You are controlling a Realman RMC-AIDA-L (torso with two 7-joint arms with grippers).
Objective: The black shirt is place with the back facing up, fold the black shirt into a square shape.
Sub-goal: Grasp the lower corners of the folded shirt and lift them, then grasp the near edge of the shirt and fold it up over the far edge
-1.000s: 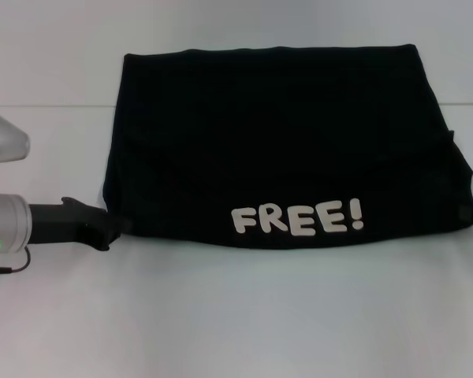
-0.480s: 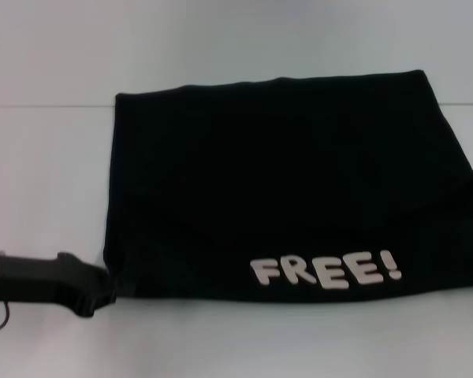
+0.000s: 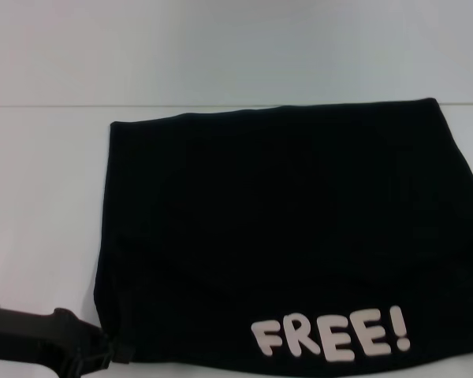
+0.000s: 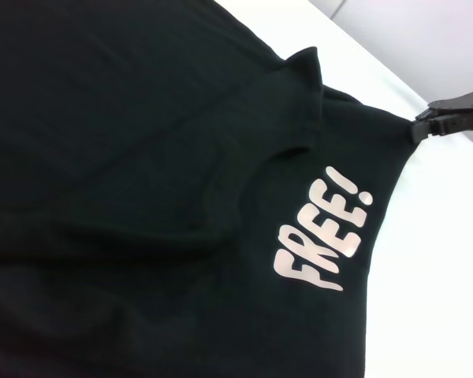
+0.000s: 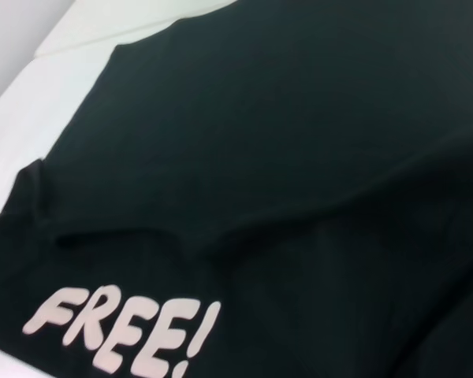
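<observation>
on the white surface (image 3: 47,197) lies the black shirt (image 3: 284,228), white "free!" lettering (image 3: 331,339) up. left end effector (image 3: 102,352) pinches its near left corner. right end effector (image 4: 426,126) grips the near right corner.

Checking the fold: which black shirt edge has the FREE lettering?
The near edge of the black shirt, held by left gripper and right gripper; others are plain.
</observation>
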